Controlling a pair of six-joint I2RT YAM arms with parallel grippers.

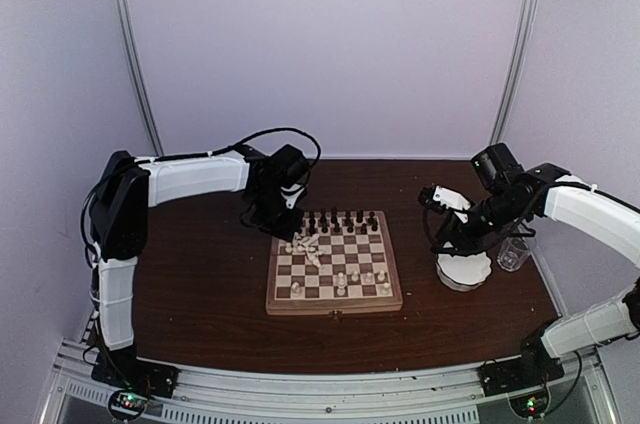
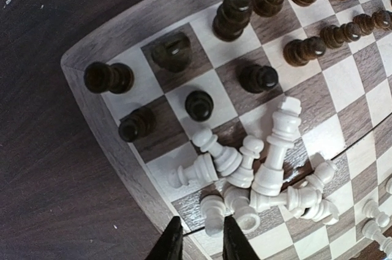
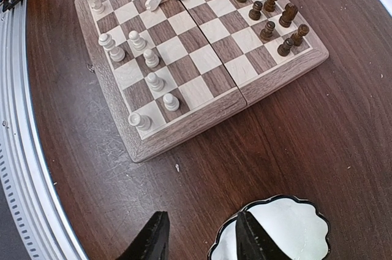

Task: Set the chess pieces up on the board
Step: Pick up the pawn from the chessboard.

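The chess pieces [image 2: 263,174] that mattered most lay in a loose cream heap near the far-left part of the board [image 1: 335,306], toppled and crossing one another, some touching; the dark pieces [image 1: 335,219] stood upright along the far two rows, and a handful of cream ones [image 3: 150,57] stood on the near rows.

To my eye these were light, stiff turned figures, smooth enough to roll or squirt out of a pinch, and small next to the fingers; a fallen one looked best taken across its narrow waist, just above the base, and one at the edge of the heap first, since a grab in the middle would likely knock its neighbours about.

The left gripper [image 2: 199,235] hung over that far-left part of the board, just short of the heap; its fingers stood only narrowly parted, with nothing between them.

The right gripper [image 3: 199,235] was well apart from the board, over the near rim of a white scalloped bowl [image 3: 288,229] on the right side of the dark wooden table [image 1: 200,284]; its jaws were partly open and empty, one finger above the rim; whether that finger touched it I could not tell, and the visible part of the bowl showed no pieces.

A small clear cup [image 1: 512,254] stood just beside the bowl.
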